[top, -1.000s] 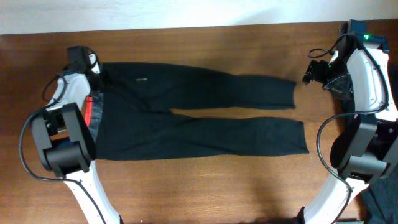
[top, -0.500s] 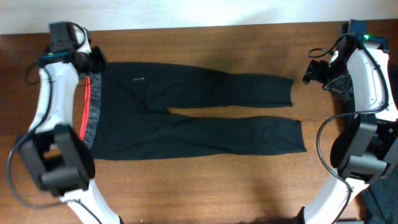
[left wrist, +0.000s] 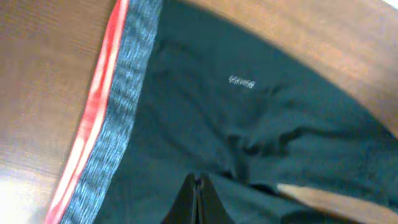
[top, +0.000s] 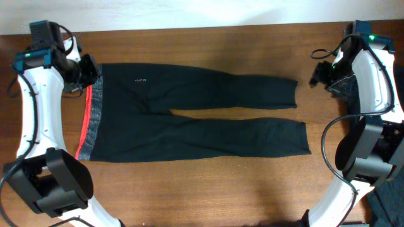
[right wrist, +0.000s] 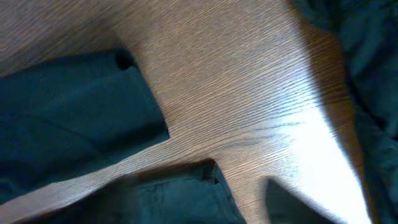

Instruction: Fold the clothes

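Plainly, left hand (left wrist: 196, 185) sits closed over the trousers (top: 208, 135); right hand (top: 317, 75): partly open over bare wood.

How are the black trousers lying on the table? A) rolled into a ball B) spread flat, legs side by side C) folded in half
B: the trousers lie flat on the table, both legs stretching away from the red-edged waistband with a strip of wood showing between them.
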Robot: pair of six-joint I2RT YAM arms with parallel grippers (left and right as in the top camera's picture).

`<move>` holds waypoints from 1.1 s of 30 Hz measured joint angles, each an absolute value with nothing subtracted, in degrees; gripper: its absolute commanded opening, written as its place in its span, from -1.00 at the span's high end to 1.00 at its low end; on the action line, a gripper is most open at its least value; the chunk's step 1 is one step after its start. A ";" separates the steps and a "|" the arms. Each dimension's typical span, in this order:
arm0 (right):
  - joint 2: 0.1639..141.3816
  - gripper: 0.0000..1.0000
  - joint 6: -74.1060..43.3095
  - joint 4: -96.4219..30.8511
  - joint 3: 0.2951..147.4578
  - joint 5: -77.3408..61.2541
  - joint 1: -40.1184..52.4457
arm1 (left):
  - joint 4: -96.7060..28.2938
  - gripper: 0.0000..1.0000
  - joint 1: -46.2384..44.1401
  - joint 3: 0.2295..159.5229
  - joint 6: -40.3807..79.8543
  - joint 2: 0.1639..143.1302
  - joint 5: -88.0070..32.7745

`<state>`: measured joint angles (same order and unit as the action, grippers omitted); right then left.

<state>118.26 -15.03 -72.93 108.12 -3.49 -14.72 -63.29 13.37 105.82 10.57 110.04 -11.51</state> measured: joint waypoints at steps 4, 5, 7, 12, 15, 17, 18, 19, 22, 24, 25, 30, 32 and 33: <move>118.26 0.92 -15.22 -70.48 106.37 -5.26 -13.15 | -64.49 1.00 13.98 105.43 10.57 110.04 -9.17; 118.26 0.92 -15.14 -69.01 105.30 -5.48 -12.21 | -64.45 1.00 13.96 105.14 10.57 110.04 -8.69; 118.26 0.92 -15.11 -65.89 102.89 -5.80 -10.17 | -64.31 1.00 13.96 104.27 10.57 110.04 -8.14; 118.26 0.92 -15.03 -55.18 94.30 -6.72 -5.23 | -62.57 1.00 13.91 100.73 10.57 110.10 -7.22; 118.26 0.92 -15.00 -48.58 89.23 -7.01 -3.92 | -61.60 1.00 13.91 99.04 10.57 110.17 -6.98; 118.28 0.92 -15.00 -46.11 86.48 -7.01 -3.86 | -61.34 1.00 13.91 98.52 10.57 110.17 -6.85; 118.28 0.92 -15.03 -45.41 85.36 -6.96 -3.90 | -61.21 1.00 13.91 98.39 10.57 110.17 -6.83; 118.28 0.92 -15.00 -44.45 84.14 -6.87 -3.97 | -61.08 1.00 13.91 98.35 10.57 110.17 -6.81; 118.28 0.92 -15.00 -41.87 80.58 -5.30 -4.03 | -60.82 1.00 13.91 98.13 10.57 110.17 -6.76; 117.86 0.92 -15.00 -40.56 79.42 -4.12 -4.03 | -60.82 1.00 13.91 98.08 10.57 110.17 -6.61; 117.64 0.92 -15.00 -40.21 79.02 -3.75 -4.03 | -60.82 1.00 13.91 98.08 10.57 110.17 -6.61; 117.27 0.92 -15.00 -40.97 78.61 -1.67 -3.97 | -60.90 1.00 13.91 98.08 10.57 110.17 -6.61; 117.25 0.92 -15.03 -41.78 78.65 -0.86 -3.97 | -61.47 1.00 13.91 98.08 10.57 110.17 -6.59; 117.19 0.92 -15.00 -42.22 78.65 -0.49 -3.97 | -61.93 1.00 13.91 98.06 10.57 110.17 -6.39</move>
<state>117.19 -15.00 -42.22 78.65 -0.49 -3.97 -61.93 13.91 98.06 10.57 110.17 -6.39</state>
